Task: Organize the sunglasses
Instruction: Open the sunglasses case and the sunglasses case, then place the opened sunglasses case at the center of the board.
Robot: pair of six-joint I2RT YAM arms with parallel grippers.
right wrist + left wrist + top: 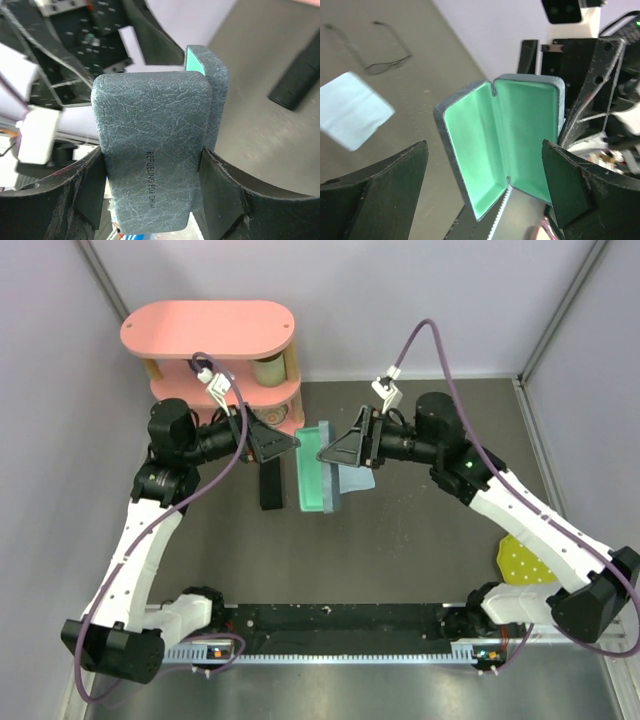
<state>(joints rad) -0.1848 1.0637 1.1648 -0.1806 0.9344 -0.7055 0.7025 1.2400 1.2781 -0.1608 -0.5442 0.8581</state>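
A grey-blue case (312, 480) with a mint-green lining is held open above the middle of the table, between the two grippers. My right gripper (330, 452) is shut on one half of it, a finger against each long side of the textured shell (150, 145). My left gripper (485, 185) is wide open and holds nothing. It faces the green inside of the case (520, 130), which lies just past its fingertips (570, 185). Thin dark wire sunglasses (380, 55) lie unfolded on the table beyond the case. They do not show in the top view.
A black oblong case (271, 485) lies left of the open one, under the left gripper (285, 445). A light blue cloth (357, 480) lies under the right gripper. A pink three-tier shelf (210, 330) stands at the back left. A yellow disc (525, 562) is at the right.
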